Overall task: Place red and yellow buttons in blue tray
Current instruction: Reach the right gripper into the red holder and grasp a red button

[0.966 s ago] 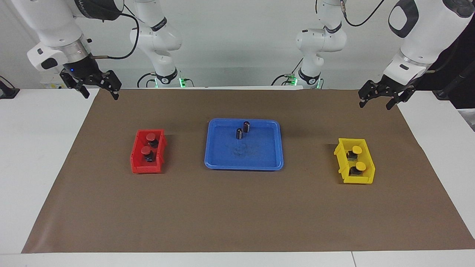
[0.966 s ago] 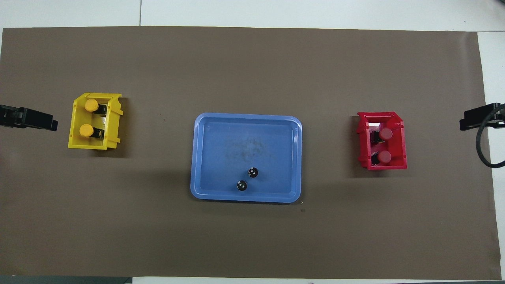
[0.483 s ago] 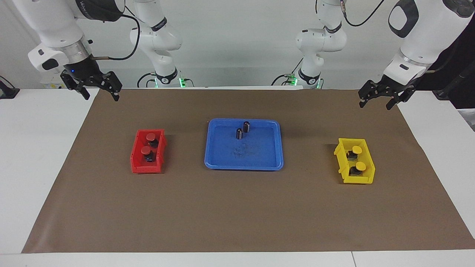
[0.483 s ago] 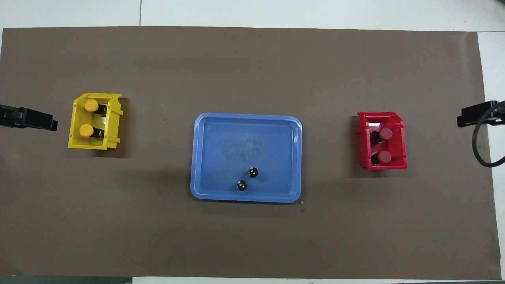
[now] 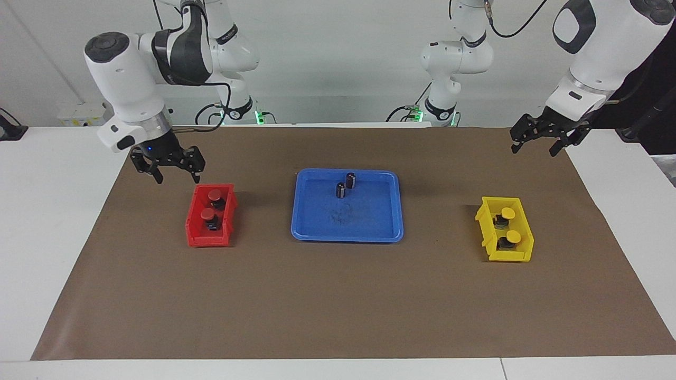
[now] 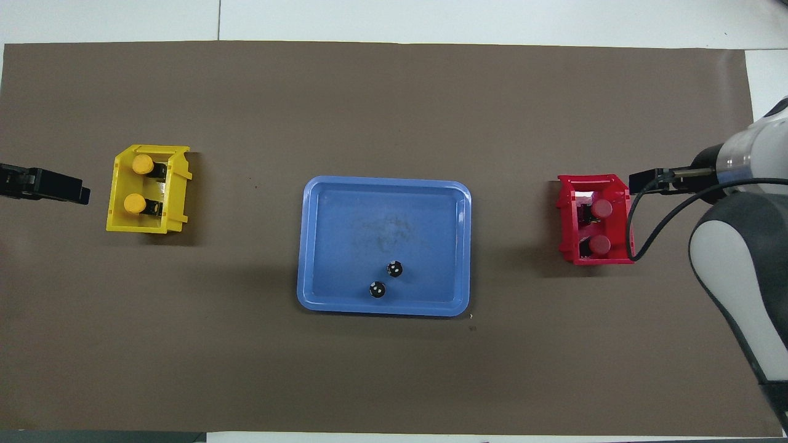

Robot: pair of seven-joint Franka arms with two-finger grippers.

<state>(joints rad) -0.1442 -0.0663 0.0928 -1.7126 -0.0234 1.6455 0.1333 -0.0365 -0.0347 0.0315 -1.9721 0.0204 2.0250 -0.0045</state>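
A: Progress entry. We count nothing moved so far: the blue tray [image 5: 347,206], at the middle of the bench [image 5: 338,306], holds none of the four buttons.

B: Agreed. Tray contents: two small dark cylinders [image 5: 345,185] with silvery bands, upright, near the tray's edge toward the robots. Not task items.

A: Red bin [image 5: 210,215], toward the right arm's end of the bench: two red buttons [image 5: 211,203], one nearer the robots than the other, both inside.

B: Yellow bin [image 5: 505,229], toward the left arm's end: two yellow buttons [image 5: 508,224], likewise one nearer the robots, both inside.

A: Tools. We log the right tool [image 5: 168,168] in the air, near the red bin, fingers spread apart, empty.

B: Left tool [image 5: 538,140] hangs high over the bench, toward the left arm's end, well apart from the yellow bin, fingers apart, empty. That arm waits.

A: Remaining, as we judge it: all four buttons. We take the step in hand to be the right arm's approach to a red button.

B: We note the bin walls are close around the buttons, so the fingers will need to come down from above.
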